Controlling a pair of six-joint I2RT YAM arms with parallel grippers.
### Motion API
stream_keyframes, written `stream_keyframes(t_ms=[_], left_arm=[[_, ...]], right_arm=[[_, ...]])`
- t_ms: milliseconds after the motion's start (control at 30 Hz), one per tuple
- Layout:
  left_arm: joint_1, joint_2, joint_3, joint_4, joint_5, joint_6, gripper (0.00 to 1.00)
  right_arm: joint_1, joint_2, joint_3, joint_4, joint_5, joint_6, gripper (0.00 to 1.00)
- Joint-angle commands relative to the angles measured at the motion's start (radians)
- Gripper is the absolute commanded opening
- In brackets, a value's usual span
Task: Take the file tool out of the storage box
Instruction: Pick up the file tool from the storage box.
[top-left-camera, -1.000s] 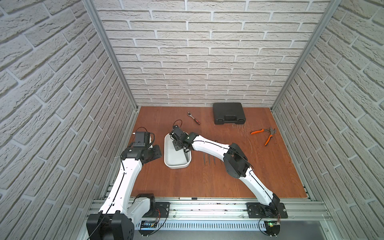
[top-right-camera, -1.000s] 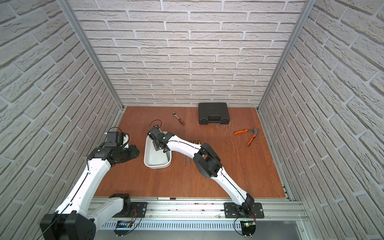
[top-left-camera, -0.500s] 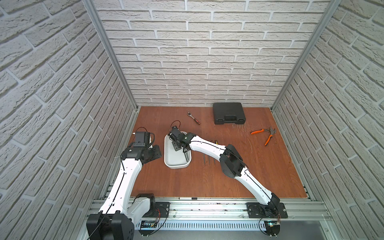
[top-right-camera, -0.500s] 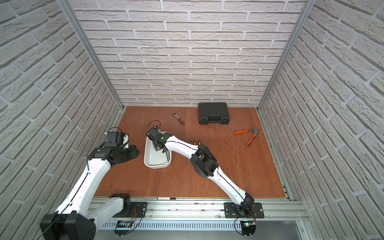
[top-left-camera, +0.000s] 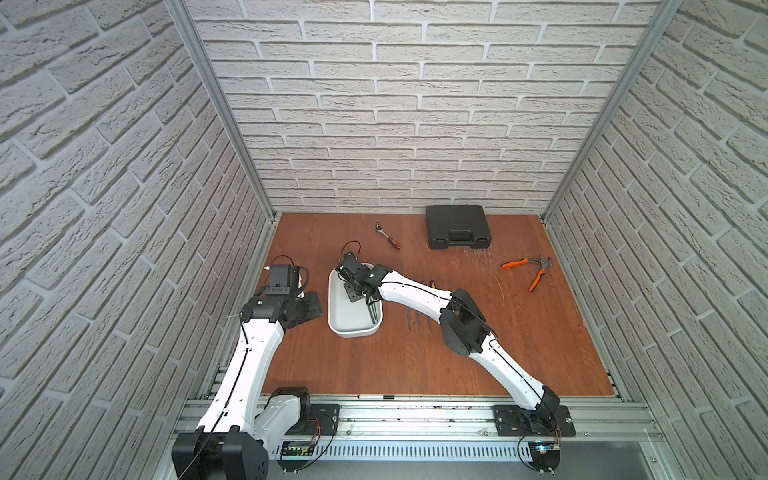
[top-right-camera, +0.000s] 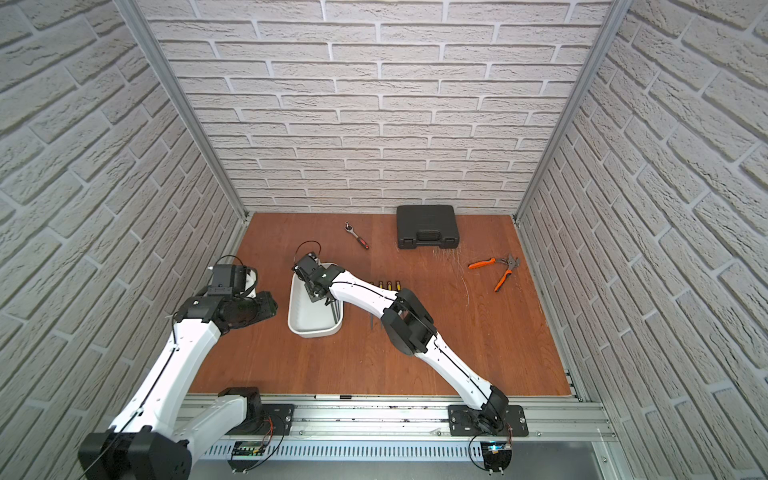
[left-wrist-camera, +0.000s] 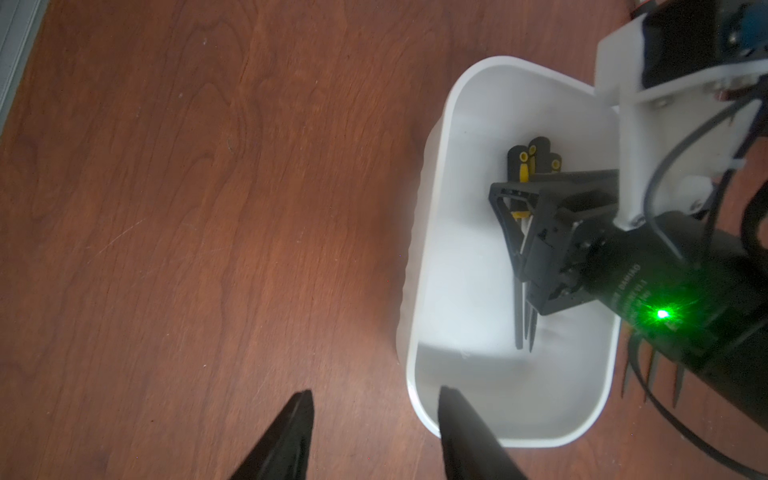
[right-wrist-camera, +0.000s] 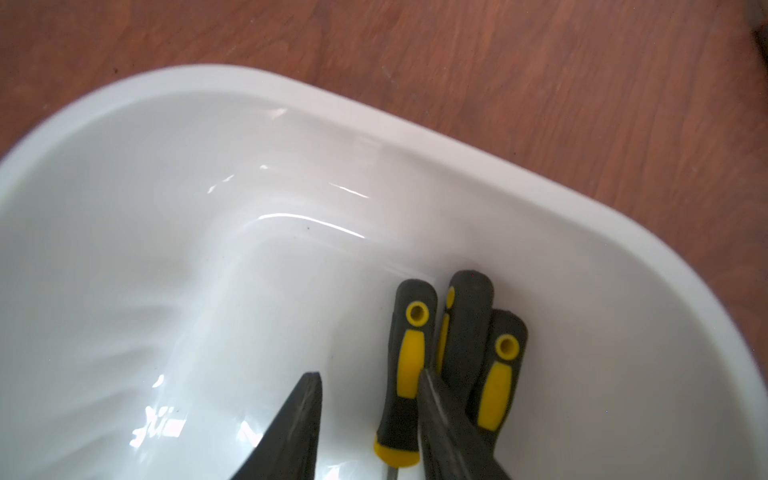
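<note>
Three files (right-wrist-camera: 409, 365) lie side by side in the box (top-left-camera: 349, 320), against its right wall, with their handles toward the far end. The box sits left of centre on the worktop (top-left-camera: 374, 374). The right claw (right-wrist-camera: 369, 374) is down inside it, released. Its jaws straddle the leftmost handle without gripping it, and one jaw seems to lie over the middle file. The left claw (left-wrist-camera: 376, 392), also released and empty, hovers just left of the box. Loose files (top-right-camera: 388, 285) lie on the worktop right of the box, partly under the right arm, so the task looks partly done. What is left is to clench on a handle, lift it clear of the wall and set it out.
</note>
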Motion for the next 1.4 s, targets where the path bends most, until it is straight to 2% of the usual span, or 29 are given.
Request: stream_keyframes(t_ms=[0,233,567,1367], left_arm=[[0.0,-0.017,0.018,-0.009,-0.01,0.015,0.55],[0.001,-0.023,0.014,-0.012,-0.01,0.013,0.55],[0.0,-0.034,0.013,-0.019,-0.008,0.014,0.55],[0.001,-0.061,-0.002,-0.036,-0.008,0.015,0.55]], right_arm=[[0.012,0.022,0.016,0.007,-0.051,0.001,0.43],[0.023,0.004,0.017,0.026,-0.07,-0.001,0.43],[0.021,-0.118,-0.061,0.102,0.015,-0.098,0.43],[0.006,-0.01,-0.014,0.026,-0.045,-0.084,0.42]])
